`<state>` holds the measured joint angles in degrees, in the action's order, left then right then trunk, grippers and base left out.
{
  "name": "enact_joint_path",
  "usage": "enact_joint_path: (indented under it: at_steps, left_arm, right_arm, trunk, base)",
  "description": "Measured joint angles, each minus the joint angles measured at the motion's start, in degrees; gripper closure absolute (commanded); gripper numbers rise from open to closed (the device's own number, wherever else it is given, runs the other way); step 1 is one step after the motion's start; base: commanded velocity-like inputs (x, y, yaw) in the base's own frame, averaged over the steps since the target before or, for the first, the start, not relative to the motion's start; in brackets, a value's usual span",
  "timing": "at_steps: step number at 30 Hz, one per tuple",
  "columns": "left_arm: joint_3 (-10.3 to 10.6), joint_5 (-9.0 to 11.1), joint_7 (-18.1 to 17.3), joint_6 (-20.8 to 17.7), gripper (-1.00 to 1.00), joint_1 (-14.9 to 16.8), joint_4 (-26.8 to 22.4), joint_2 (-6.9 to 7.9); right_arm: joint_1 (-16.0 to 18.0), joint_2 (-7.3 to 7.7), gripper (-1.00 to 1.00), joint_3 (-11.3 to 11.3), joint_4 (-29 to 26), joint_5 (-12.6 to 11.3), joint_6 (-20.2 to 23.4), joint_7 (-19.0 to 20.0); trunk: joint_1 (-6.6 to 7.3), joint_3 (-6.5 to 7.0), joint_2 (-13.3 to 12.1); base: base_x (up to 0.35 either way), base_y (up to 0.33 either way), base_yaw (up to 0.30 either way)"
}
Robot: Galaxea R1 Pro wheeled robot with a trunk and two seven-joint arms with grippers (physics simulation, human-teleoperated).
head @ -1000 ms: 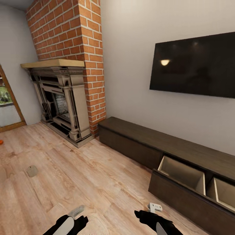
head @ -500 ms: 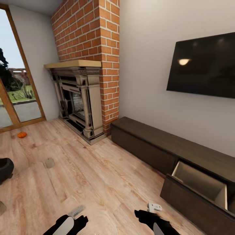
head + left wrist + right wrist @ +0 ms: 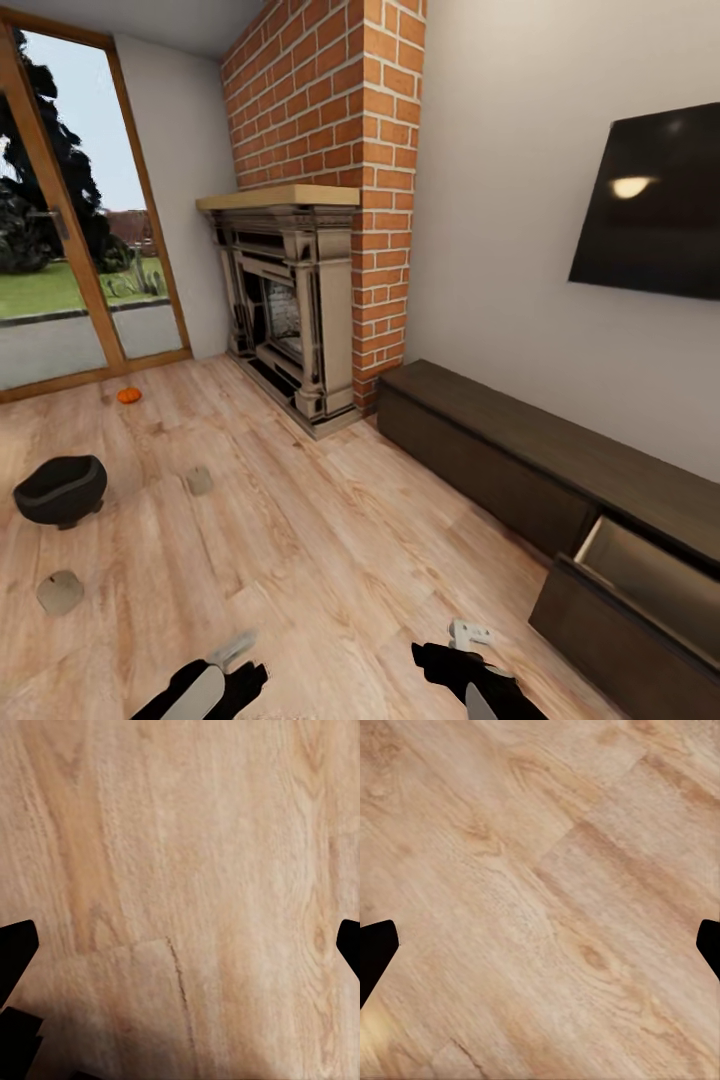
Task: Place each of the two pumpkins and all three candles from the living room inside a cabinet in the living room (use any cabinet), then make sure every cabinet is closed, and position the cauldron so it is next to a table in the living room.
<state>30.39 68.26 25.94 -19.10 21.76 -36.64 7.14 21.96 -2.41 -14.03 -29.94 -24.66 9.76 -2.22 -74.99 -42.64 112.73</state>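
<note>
One orange pumpkin [image 3: 128, 396] lies on the wood floor near the glass door. The black cauldron [image 3: 60, 489] stands on the floor at the left. Two squat grey candles rest on the floor, one [image 3: 200, 481] right of the cauldron, the other [image 3: 60, 592] nearer to me. The long dark-brown cabinet [image 3: 500, 455] runs along the right wall, with one drawer [image 3: 640, 570] pulled open showing its tan inside. Both grippers hang low over bare floor, far from all of these: the left gripper [image 3: 235, 650] [image 3: 180, 952] and the right gripper [image 3: 470, 634] [image 3: 540, 945] are open and hold nothing.
A brick chimney with a stone fireplace [image 3: 290, 310] stands in the corner. A dark TV [image 3: 650, 215] hangs above the cabinet. A wood-framed glass door [image 3: 70, 250] fills the left wall. Wide wood floor [image 3: 330, 540] lies between me and the objects.
The head view has swung left, so the scene slid right; the cauldron, the nearer candle and more of the door came into view. Both arms keep their place in the picture.
</note>
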Motion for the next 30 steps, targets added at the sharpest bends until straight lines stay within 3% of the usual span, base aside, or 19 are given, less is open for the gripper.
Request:
enact_joint_path:
  at_steps: [10,21,30]
  left_arm:
    - [0.0,0.0,0.0,0.0,-1.0,0.0,0.9,-0.1]
    - [0.0,-0.1,0.0,0.1,-1.0,0.0,0.9,-0.1]
    - [0.0,-0.1,0.0,0.1,-1.0,0.0,1.3,-0.17]
  right_arm:
    - [0.0,0.0,-1.0,0.0,0.0,0.1,0.0,0.0]
    - [0.0,0.09,-1.0,0.0,-0.1,0.0,-0.1,0.7]
    - [0.0,0.0,-1.0,0.0,-0.1,0.1,0.0,0.4]
  trunk:
    - [0.01,0.0,0.0]
    - [0.04,-0.04,0.0]
    - [0.01,-0.04,0.0]
  base:
    - [0.04,0.0,0.276]
    - [0.307,0.0,0.124]
    - [0.264,-0.036,0.25]
